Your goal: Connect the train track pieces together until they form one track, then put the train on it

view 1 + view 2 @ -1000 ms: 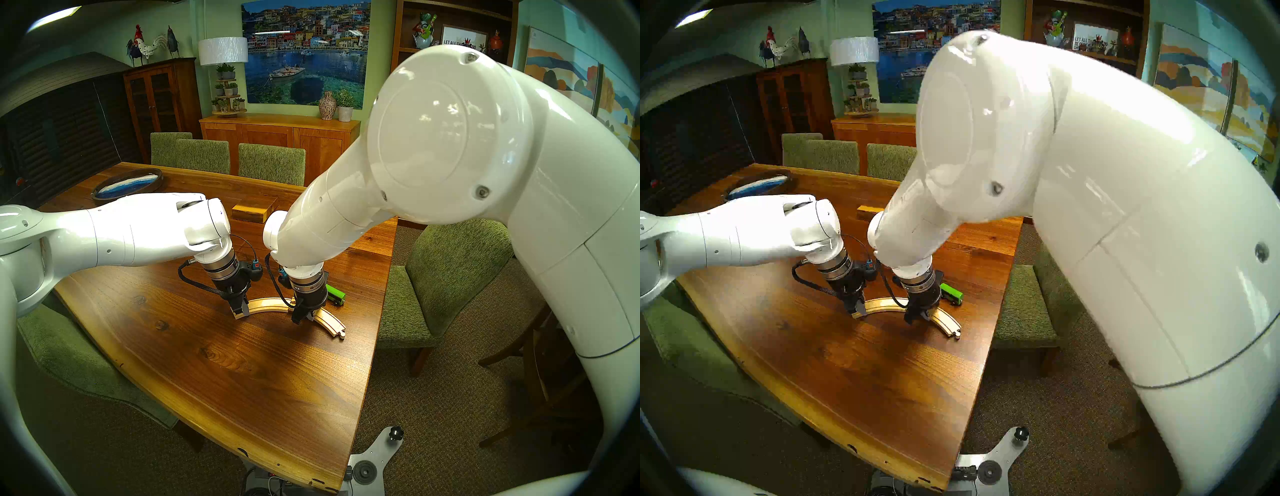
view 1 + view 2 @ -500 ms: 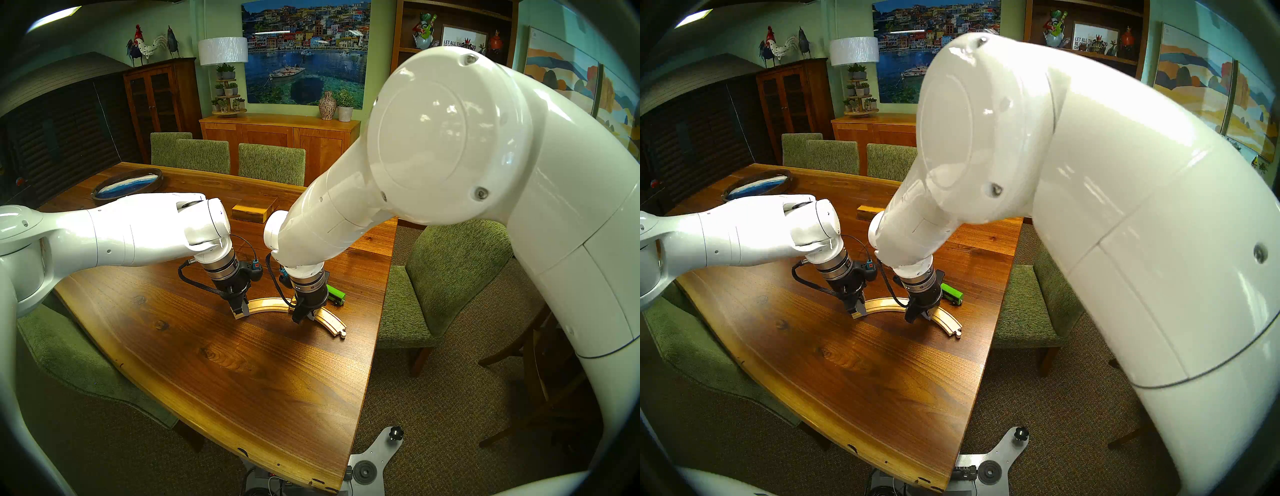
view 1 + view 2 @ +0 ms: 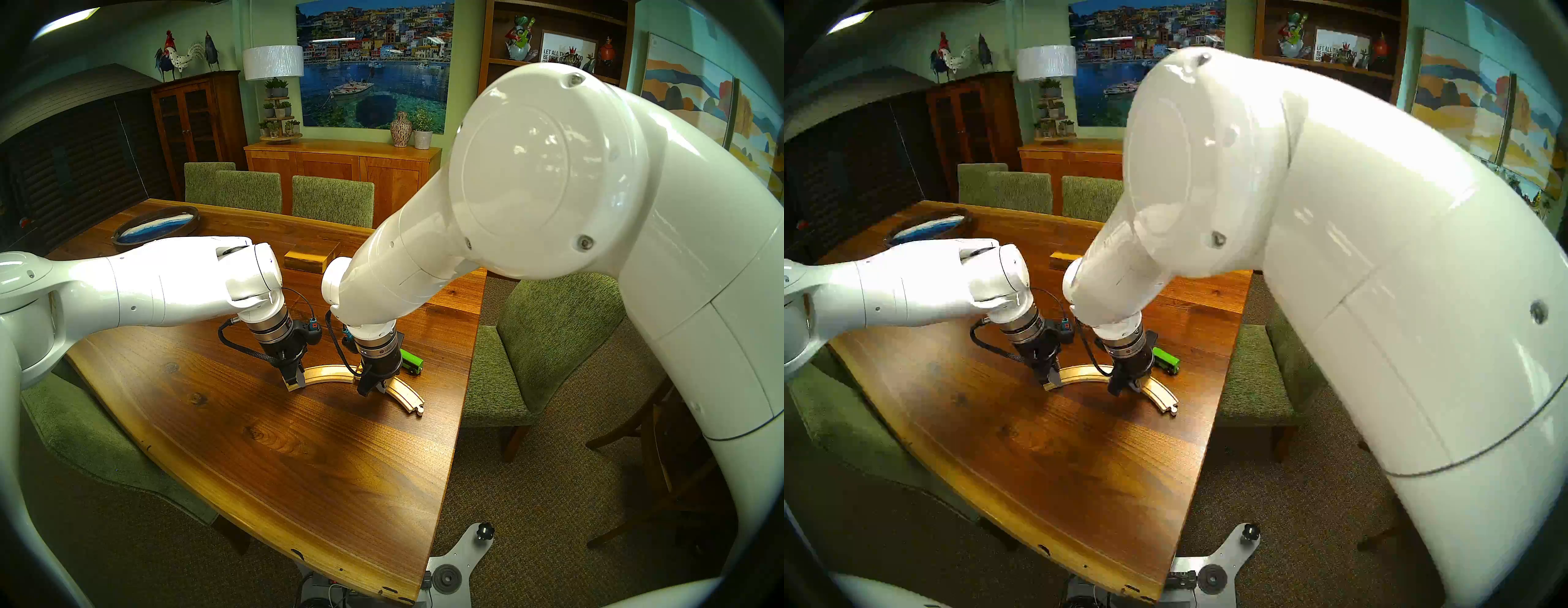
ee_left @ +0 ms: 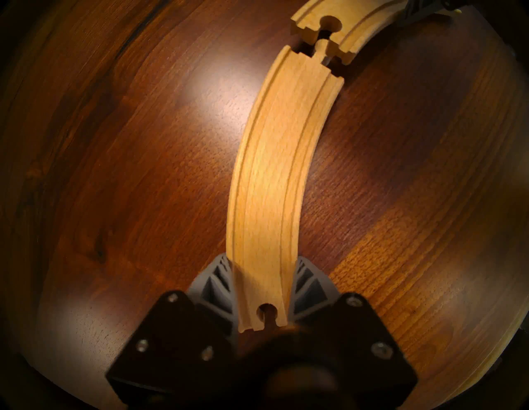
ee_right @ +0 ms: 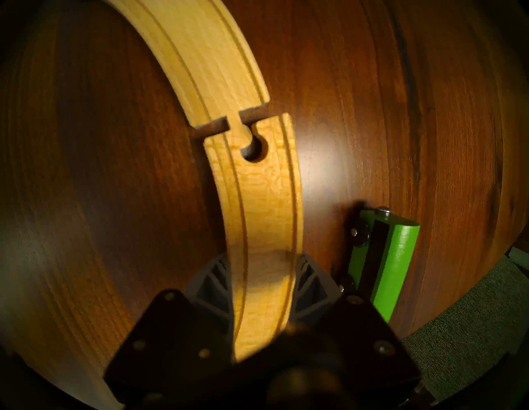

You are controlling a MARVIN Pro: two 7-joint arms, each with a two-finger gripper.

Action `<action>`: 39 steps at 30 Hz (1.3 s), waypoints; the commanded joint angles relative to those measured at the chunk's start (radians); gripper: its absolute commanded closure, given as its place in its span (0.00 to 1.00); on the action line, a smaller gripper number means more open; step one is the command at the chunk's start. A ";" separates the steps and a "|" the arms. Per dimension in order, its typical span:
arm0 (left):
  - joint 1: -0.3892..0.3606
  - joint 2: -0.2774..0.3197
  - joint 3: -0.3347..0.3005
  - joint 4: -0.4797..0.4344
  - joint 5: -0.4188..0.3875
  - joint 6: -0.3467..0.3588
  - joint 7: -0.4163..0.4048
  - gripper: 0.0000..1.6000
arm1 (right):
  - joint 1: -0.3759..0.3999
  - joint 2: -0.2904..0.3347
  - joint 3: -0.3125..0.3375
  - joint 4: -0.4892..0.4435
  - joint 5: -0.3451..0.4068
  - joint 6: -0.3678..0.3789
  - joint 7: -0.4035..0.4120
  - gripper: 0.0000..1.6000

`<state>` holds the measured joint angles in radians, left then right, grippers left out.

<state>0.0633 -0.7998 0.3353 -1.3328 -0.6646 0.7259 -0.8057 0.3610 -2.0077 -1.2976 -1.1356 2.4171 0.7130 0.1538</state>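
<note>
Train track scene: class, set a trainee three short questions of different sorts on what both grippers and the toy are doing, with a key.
1. True or false: the peg of the left track piece is fully seated in the socket of the right track piece.
2. What does the left gripper hold? A) the train B) the left track piece C) nothing
3. Fill in: the train lies on the ____, beside the right gripper.

Key: 1 false, the peg is only partly in and a gap shows. 2 B. 3 table.
</note>
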 commanded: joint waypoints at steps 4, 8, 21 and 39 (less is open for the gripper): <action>-0.017 0.000 -0.014 -0.002 -0.002 -0.002 -0.001 1.00 | 0.029 0.001 0.016 0.007 0.000 0.004 -0.006 1.00; -0.017 0.000 -0.014 -0.002 -0.002 -0.002 -0.001 1.00 | 0.030 0.001 0.020 0.006 0.000 0.006 -0.010 1.00; -0.016 0.000 -0.016 -0.002 0.000 -0.001 -0.002 1.00 | 0.018 0.001 0.024 0.015 0.000 0.021 -0.027 1.00; -0.015 0.001 -0.018 -0.003 0.002 -0.001 -0.003 1.00 | 0.020 0.003 0.042 -0.004 -0.008 0.011 -0.039 0.00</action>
<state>0.0661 -0.7994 0.3308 -1.3327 -0.6608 0.7267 -0.8080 0.3607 -2.0076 -1.2631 -1.1362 2.4062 0.7320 0.1174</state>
